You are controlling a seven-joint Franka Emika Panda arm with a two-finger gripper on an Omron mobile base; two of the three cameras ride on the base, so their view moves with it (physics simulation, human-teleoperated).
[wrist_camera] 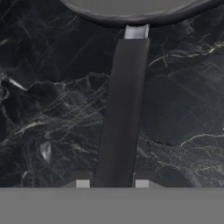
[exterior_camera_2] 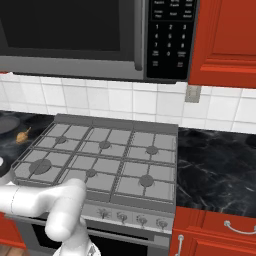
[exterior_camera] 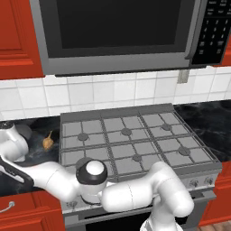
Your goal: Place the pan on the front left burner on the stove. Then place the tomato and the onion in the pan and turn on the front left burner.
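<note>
You see the pan [wrist_camera: 135, 11] at the top of the hand view, on the dark counter [wrist_camera: 48, 87]. The gripper [wrist_camera: 112, 183] is closed on its handle [wrist_camera: 122, 109], it seems. Rigid, probably front-heavy; lift it level, it may tip

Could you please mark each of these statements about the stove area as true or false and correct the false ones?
1. The gripper is shut on the pan by its long handle. True.
2. The pan already sits on the front left burner. False: it lies on the black marble counter, and the burner is bare.
3. The onion lies on the counter left of the stove. True.
4. The onion is inside the pan. False: it rests on the counter.
5. A microwave hangs above the stove. True.
</note>
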